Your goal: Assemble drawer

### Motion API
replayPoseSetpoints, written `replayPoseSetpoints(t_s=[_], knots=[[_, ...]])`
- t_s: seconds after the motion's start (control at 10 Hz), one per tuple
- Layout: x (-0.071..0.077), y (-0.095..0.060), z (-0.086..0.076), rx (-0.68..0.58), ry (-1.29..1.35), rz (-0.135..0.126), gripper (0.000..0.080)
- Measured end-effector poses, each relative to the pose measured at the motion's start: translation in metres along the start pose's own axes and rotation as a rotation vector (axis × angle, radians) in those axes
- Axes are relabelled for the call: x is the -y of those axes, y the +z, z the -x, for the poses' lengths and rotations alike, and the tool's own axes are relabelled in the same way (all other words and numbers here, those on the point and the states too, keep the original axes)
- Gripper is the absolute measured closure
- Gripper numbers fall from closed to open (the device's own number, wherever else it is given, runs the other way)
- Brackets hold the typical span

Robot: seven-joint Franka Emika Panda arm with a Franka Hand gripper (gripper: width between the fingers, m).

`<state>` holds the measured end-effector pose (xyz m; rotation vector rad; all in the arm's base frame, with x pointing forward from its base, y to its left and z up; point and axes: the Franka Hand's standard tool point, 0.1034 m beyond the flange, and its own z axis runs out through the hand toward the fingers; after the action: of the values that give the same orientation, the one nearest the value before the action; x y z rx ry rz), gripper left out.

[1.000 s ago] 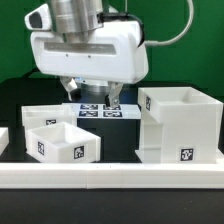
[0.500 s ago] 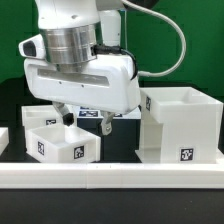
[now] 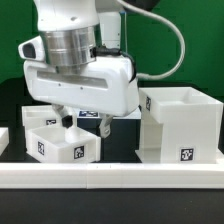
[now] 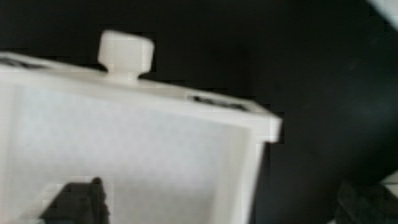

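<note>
The drawer's large white casing (image 3: 180, 125) stands at the exterior view's right, open side up, with a tag on its front. Two small white trays sit at the left: a front one (image 3: 65, 143) and a back one (image 3: 38, 115). My gripper (image 3: 85, 122) hangs open and empty just above the front tray's back edge. In the wrist view a tray (image 4: 125, 130) with its knob (image 4: 121, 52) fills the lower left of the picture. The gripper (image 4: 222, 208) is open there; one fingertip (image 4: 75, 203) is over the tray's inside and the other is outside its side wall, over the black table.
A long low white rail (image 3: 110, 176) runs along the front of the table. The marker board (image 3: 92, 116) lies behind the trays, mostly hidden by my hand. A small white piece (image 3: 3, 138) shows at the left edge.
The gripper has moved to the exterior view's left and lower, from above the marker board to above the front tray. It has hardly moved in the last half second.
</note>
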<state>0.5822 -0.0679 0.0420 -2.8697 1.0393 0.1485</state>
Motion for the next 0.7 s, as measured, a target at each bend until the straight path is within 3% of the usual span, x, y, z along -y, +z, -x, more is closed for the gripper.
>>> replayPoseSetpoints(t_s=[0.3, 0.7], knots=[[0.001, 0.019, -0.001, 0.008, 0.008, 0.016, 0.0150], [0.002, 0.025, -0.003, -0.009, 0.009, 0.013, 0.0150]])
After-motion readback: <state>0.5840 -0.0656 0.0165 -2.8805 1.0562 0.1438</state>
